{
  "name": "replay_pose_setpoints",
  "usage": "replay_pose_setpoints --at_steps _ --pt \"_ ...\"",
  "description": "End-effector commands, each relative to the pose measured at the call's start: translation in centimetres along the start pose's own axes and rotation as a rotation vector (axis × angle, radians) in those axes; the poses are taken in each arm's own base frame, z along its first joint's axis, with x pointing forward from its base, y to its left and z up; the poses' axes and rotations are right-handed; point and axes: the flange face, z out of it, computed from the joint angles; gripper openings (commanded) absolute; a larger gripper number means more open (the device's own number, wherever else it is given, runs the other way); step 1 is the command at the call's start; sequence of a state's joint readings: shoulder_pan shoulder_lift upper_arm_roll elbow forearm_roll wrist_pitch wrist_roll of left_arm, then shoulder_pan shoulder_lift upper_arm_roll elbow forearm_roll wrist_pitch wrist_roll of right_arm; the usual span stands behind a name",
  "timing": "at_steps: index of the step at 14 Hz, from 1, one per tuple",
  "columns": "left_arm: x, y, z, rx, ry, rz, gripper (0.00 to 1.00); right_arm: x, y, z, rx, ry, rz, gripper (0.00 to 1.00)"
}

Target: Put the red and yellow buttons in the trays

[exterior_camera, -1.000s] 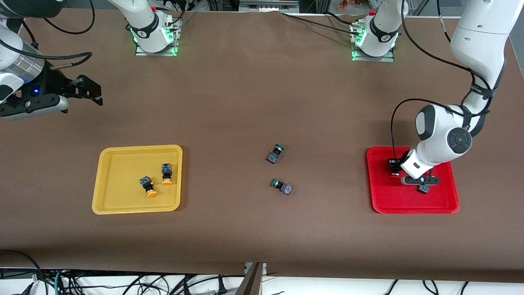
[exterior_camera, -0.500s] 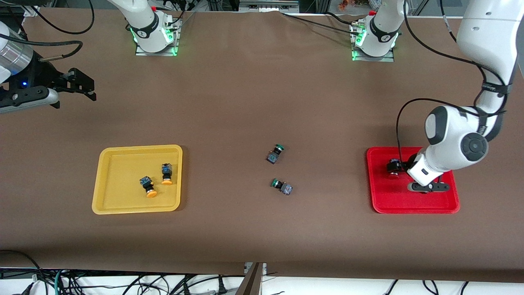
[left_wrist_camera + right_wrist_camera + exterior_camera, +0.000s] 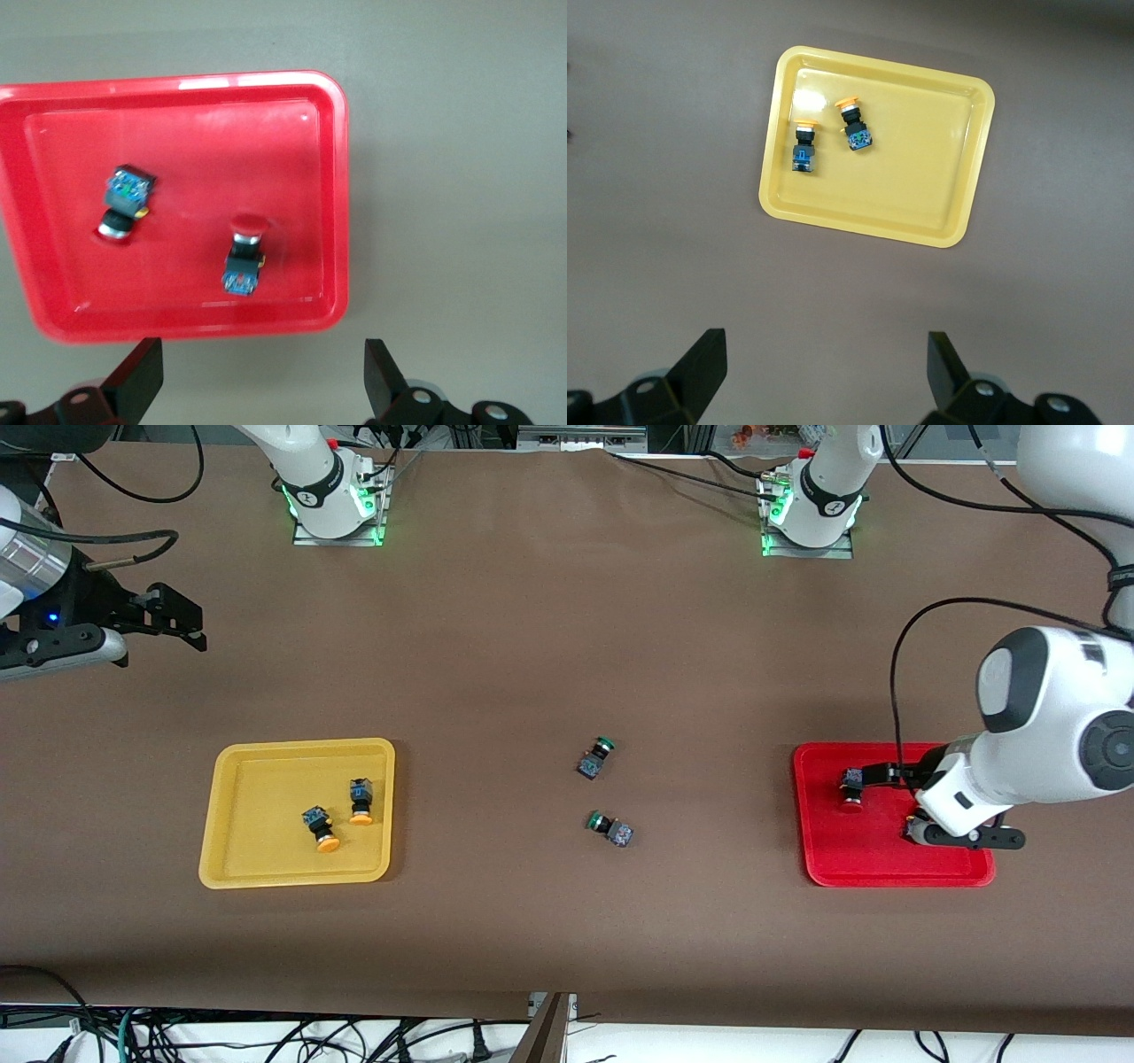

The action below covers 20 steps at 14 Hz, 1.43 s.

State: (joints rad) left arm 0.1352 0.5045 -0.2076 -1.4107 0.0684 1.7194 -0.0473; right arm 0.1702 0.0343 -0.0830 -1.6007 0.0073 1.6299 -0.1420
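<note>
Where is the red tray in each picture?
Front view: the red tray lies at the left arm's end of the table, under the left pincer.
Left wrist view: the tray fills most of the picture, with two red buttons in it.
Right wrist view: not in it; only the yellow tray shows.
Shared landmark: the red button lying in the red tray.
</note>
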Motion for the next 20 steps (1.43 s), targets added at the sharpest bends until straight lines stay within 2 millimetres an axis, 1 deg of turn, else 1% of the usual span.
replay_pose_setpoints --at_steps 1,3,4,5,6,7,8,9,10,12,13,15,16,18,20 --pt "-1.8 -0.2 -5.7 0.004 0.001 -0.008 1.00 0.8 -0.1 -0.3 -0.068 0.002 -0.021 1.00" --pt "-4.2 0.6 -10.5 0.009 0.070 -0.004 1.00 0.9 -1.2 -0.3 -0.102 -0.001 -0.037 1.00" --pt "-5.4 1.2 -12.3 0.020 0.095 0.003 1.00 0.9 -1.5 -0.3 -0.102 -0.005 -0.041 1.00" --pt "-6.5 0.8 -13.9 0.028 0.117 -0.007 1.00 0.9 -1.8 -0.4 -0.097 -0.003 -0.041 1.00" --pt "-7.3 0.3 -14.7 0.032 0.128 -0.019 1.00 0.9 -1.9 -0.4 -0.093 -0.001 -0.043 1.00" --pt "-8.2 0.3 -15.7 0.038 0.138 -0.024 1.00 1.0 -2.1 -0.8 -0.094 0.007 -0.044 1.00" --pt "-9.7 1.0 -16.1 0.045 0.123 -0.019 1.00 1.0 -2.1 -1.2 -0.096 0.013 -0.043 1.00" --pt "-11.3 1.5 -16.9 0.047 0.109 -0.041 1.00 1.0 -2.1 -1.1 -0.098 0.014 -0.044 1.00" --pt "-13.0 2.7 -17.5 0.056 0.085 -0.059 1.00 1.0 -1.8 -1.1 -0.096 0.016 -0.039 1.00" --pt "-13.9 3.2 -17.6 0.050 0.077 -0.059 1.00 1.1 -1.8 -1.0 -0.095 0.016 -0.038 1.00" --pt "-14.3 3.2 -17.0 0.035 0.063 -0.059 1.00 1.2 -1.9 -0.8 -0.095 0.012 -0.039 1.00" --pt "-14.5 1.2 -16.6 -0.024 0.054 -0.063 1.00 1.2 -1.9 -0.8 -0.090 0.012 -0.036 1.00" --pt "-14.6 0.8 -16.5 -0.026 0.053 -0.031 1.00 1.2 -1.8 -0.8 -0.089 0.012 -0.037 1.00" --pt "-14.8 0.5 -16.4 -0.022 0.046 -0.013 1.00 1.2 -1.8 -0.7 -0.087 0.009 -0.042 1.00" --pt "-14.8 0.7 -16.6 -0.018 0.051 -0.022 1.00 1.2 -2.0 -0.8 -0.087 0.009 -0.045 1.00"
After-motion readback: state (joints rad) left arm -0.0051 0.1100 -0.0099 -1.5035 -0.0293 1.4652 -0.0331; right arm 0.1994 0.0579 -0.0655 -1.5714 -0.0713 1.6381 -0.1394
